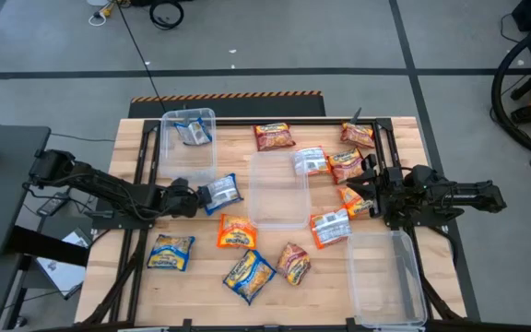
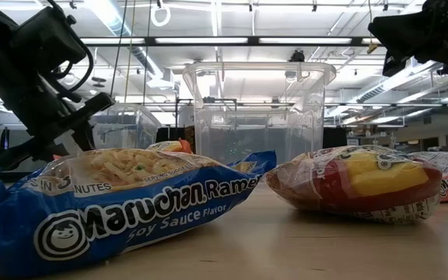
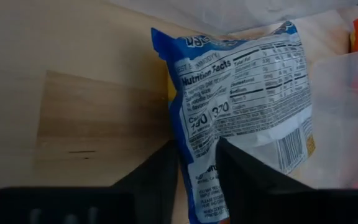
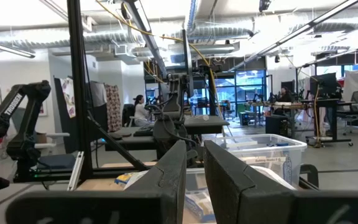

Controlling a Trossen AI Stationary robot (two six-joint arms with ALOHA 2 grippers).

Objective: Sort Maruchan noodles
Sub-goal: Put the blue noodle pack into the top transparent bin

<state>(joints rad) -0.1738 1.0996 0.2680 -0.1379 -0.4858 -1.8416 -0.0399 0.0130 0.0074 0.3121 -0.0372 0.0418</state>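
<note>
Wooden table (image 1: pixel 146 295) seen from above, carrying three clear bins and scattered ramen packets. Centre bin (image 1: pixel 278 189): lying between the two grippers, nearer the left one, and nothing shows inside it. Right bin (image 1: pixel 385 277): just beside the right gripper, toward the table's front edge. Left bin (image 1: pixel 189 148): just beyond the left gripper toward the far edge, with one blue packet (image 1: pixel 194 132) inside. Left arm (image 1: pixel 100 189): reaches in from the left side. Right arm (image 1: pixel 450 195): waits at the right side, its gripper (image 1: pixel 376 189) raised and level, fingers (image 4: pixel 166 180) nearly together with a narrow gap and nothing between them. Left gripper (image 1: pixel 192 196): low over the table, its two fingers (image 3: pixel 244 180) closing on one end of a blue packet (image 3: pixel 241 118) lying label-side down, nutrition panel up; the packet extends forward from the fingertips to the centre bin's near wall. Loose packets near the left gripper: an orange packet (image 1: pixel 236 232) just in front of it, and blue-and-yellow packets (image 1: pixel 171 252) (image 1: pixel 249 275) further toward the front edge. A red packet (image 1: pixel 293 262) lies beside these. Loose packets near the right gripper: orange-and-white packets (image 1: pixel 330 227) (image 1: pixel 356 201) just beside it, and red ones (image 1: pixel 346 164) (image 1: pixel 358 136) beyond it.
</note>
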